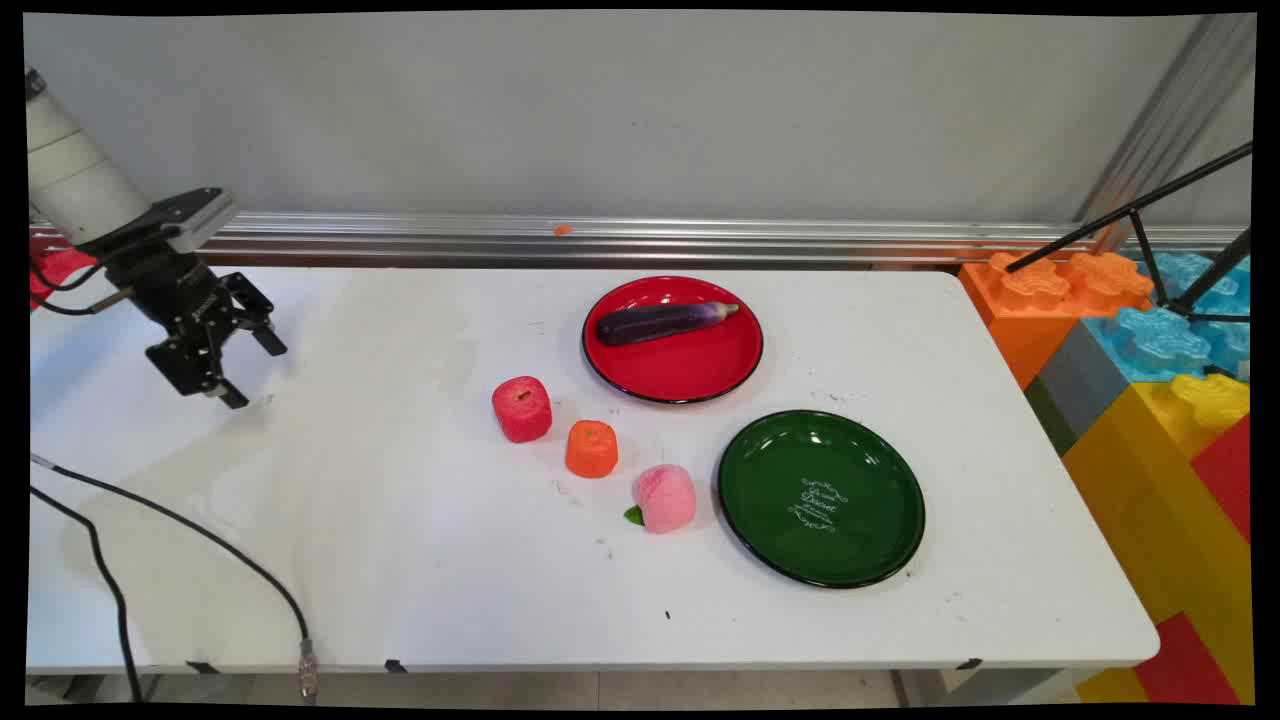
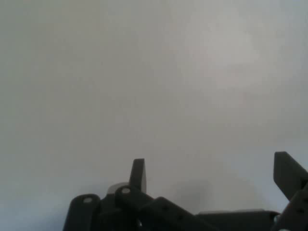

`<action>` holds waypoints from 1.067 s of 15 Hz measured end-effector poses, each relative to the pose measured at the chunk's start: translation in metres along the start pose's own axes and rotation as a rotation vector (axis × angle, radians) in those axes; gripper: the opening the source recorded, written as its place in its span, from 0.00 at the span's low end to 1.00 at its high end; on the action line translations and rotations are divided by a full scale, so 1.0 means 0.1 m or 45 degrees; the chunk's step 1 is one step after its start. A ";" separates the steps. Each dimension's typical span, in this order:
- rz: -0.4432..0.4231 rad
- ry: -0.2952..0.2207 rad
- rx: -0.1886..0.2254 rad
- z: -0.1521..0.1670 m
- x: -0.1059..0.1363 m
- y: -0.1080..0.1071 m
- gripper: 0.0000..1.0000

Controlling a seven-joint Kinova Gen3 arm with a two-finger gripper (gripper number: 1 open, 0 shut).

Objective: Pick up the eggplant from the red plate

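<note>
The pincer [image 1: 243, 372] hangs open and empty over the table's [image 1: 380, 560] far left, well apart from the red toy [image 1: 522, 409].

white lettering on green plate [image 1: 820, 498] too small to read, toy blocks [image 1: 1150, 400] cut off at right edge

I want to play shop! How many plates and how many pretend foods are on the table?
Plates: 2, the red plate and the green plate.
Pretend foods: 4, the eggplant, red fruit, orange fruit and pink peach.
Total: 6.
</note>
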 end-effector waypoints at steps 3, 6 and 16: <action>-0.059 0.055 0.011 0.01 0.15 0.01 1.00; -0.129 0.127 0.045 0.04 0.57 0.03 1.00; -0.218 0.254 0.228 0.17 1.89 -0.21 1.00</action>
